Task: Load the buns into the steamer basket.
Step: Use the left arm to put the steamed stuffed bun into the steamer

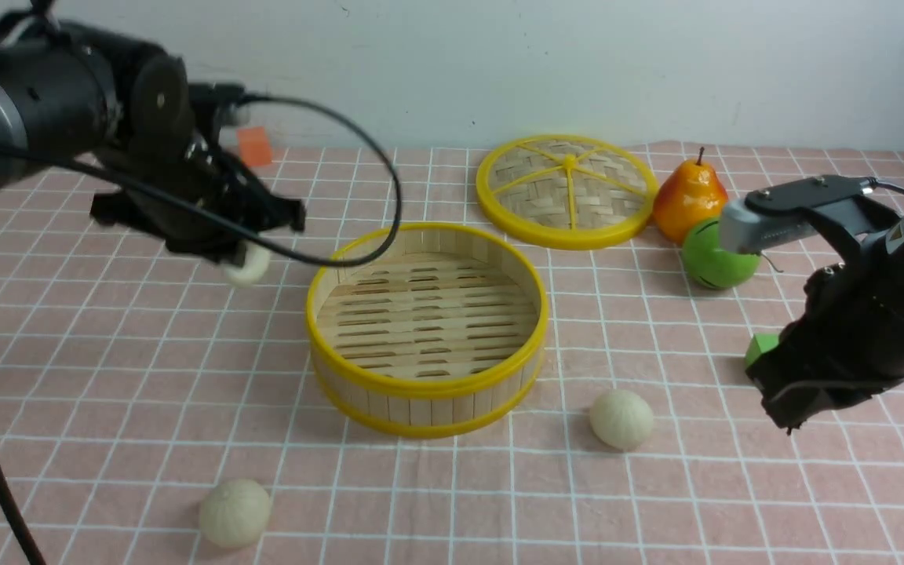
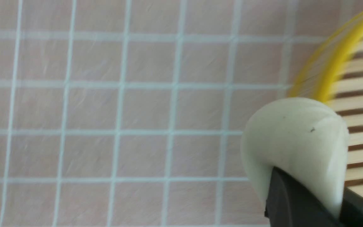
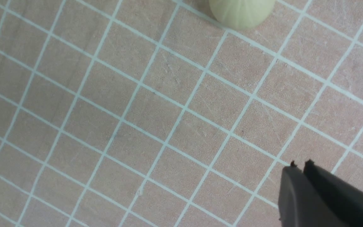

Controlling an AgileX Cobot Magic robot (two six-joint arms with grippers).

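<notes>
Left wrist view | left tool [image 2: 312, 184], mostly cropped, pinching bun [image 2: 295, 135] | right tool [image 3: 301, 164] pressed together

Lid [image 1: 568, 191] behind steamer basket [image 1: 428, 386]; right bun [image 1: 621, 419] and left bun [image 1: 234, 512] before it; third bun [image 1: 248, 267] left of it

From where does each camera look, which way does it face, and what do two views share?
Front view: between the arms, facing forward over the steamer basket; both arms show.
Left wrist view: on the left wrist, facing down at the held bun; the left gripper shows.
Right wrist view: on the right wrist, facing down at the tablecloth; the shut right gripper shows.
Shared: the front and left wrist views both show the held bun.
</notes>
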